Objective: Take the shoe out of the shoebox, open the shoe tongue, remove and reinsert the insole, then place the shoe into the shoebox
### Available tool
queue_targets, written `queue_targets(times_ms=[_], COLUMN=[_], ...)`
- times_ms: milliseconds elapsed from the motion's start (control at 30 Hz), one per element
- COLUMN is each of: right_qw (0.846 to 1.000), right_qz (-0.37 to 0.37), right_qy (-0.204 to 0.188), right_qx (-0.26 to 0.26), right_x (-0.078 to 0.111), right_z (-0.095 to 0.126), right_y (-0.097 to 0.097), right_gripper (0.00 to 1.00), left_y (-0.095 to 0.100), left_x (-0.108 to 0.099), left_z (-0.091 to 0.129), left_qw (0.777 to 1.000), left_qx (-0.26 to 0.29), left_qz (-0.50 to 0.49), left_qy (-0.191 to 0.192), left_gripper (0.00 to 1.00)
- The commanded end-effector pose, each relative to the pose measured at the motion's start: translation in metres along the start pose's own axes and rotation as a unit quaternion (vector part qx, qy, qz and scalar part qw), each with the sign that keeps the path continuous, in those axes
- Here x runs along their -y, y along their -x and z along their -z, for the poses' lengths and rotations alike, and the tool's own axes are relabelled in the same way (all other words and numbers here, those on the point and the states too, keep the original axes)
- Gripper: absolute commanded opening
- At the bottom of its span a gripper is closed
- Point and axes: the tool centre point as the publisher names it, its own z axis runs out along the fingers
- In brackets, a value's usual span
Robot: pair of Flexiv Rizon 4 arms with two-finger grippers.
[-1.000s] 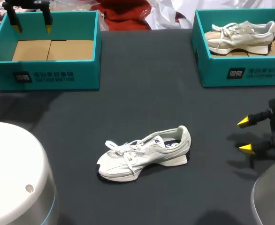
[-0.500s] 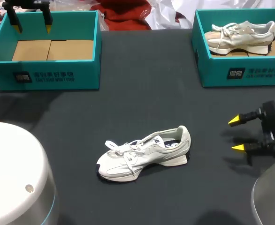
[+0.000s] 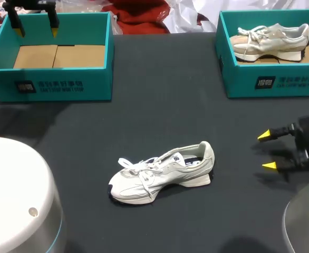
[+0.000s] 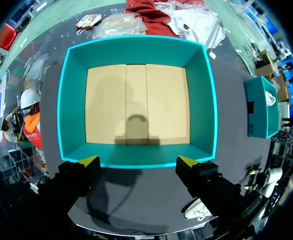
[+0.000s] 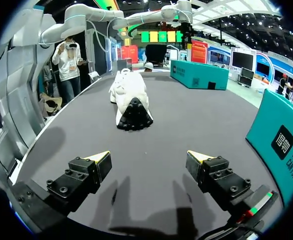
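Observation:
A white sneaker stands on its sole in the middle of the dark table, toe to the left; the right wrist view shows the sneaker heel-on, well ahead of the fingers. My right gripper hovers open to the shoe's right, empty. The left teal shoebox stands at the back left with only its cardboard floor showing. My left gripper hangs open above that box's far side, and the left wrist view looks down into the empty shoebox past the open left gripper.
A second teal shoebox at the back right holds another pale sneaker. Red cloth and white plastic wrap lie behind the boxes. My arms' white bases fill the near corners.
My right gripper has shifted a little to the left, toward the shoe. The left arm and the shoe have stayed where they were.

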Motion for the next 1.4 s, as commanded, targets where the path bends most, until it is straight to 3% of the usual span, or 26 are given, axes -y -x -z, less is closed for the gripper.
queue_targets(times_ms=[33,600,1400], right_qw=[1.000,1.000,0.998], right_qz=[0.000,-0.001,-0.006], right_qy=[0.002,0.012,0.020], right_qx=[0.002,-0.018,-0.057], right_x=[0.002,0.000,-0.028], right_z=[-0.002,-0.019,-0.071], right_y=[-0.002,-0.002,0.000], right_gripper=[1.00,1.00,1.00], left_y=[0.000,0.000,0.000], left_x=[0.000,0.000,0.000], left_z=[0.000,0.000,0.000], left_qw=[1.000,1.000,1.000], left_qx=[0.000,0.000,0.000], left_qz=[0.000,0.000,0.000], left_qy=[0.000,0.000,0.000], left_gripper=[1.00,1.00,1.00])
